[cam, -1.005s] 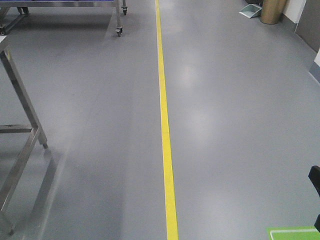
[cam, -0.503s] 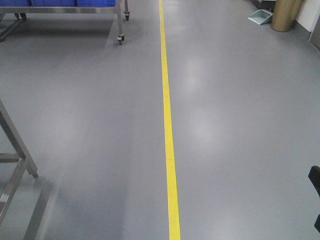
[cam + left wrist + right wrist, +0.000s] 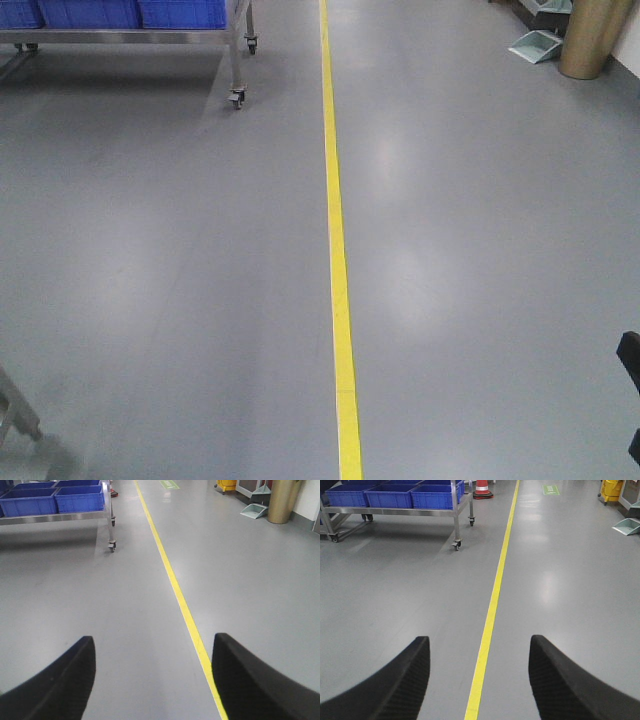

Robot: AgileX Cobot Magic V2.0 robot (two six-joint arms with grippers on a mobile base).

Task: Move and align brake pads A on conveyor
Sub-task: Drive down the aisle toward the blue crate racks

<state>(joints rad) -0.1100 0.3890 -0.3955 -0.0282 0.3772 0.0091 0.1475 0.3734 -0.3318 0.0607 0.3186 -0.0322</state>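
No brake pads A and no conveyor show in any view; both are out of view. My left gripper point(image 3: 154, 642) is open over bare grey floor, nothing between its black fingers point(image 3: 65, 680). My right gripper point(image 3: 479, 642) is open too, empty, with the yellow floor line point(image 3: 490, 615) running between its fingers point(image 3: 560, 680). In the front view only a black piece of an arm point(image 3: 630, 370) pokes in at the right edge.
A yellow line point(image 3: 335, 240) runs straight ahead along the grey floor. A wheeled steel cart point(image 3: 236, 60) with blue bins point(image 3: 180, 12) stands far left. A steel table leg point(image 3: 20, 415) is at bottom left. A brass-coloured bin point(image 3: 590, 40) and a dustpan point(image 3: 535, 45) sit far right. An orange cone point(image 3: 482, 489) stands far ahead.
The view has advanced along the yellow line: the steel table frame slid down and out at the left, the green floor mark vanished, and the cart and bin came closer. Grippers unchanged.
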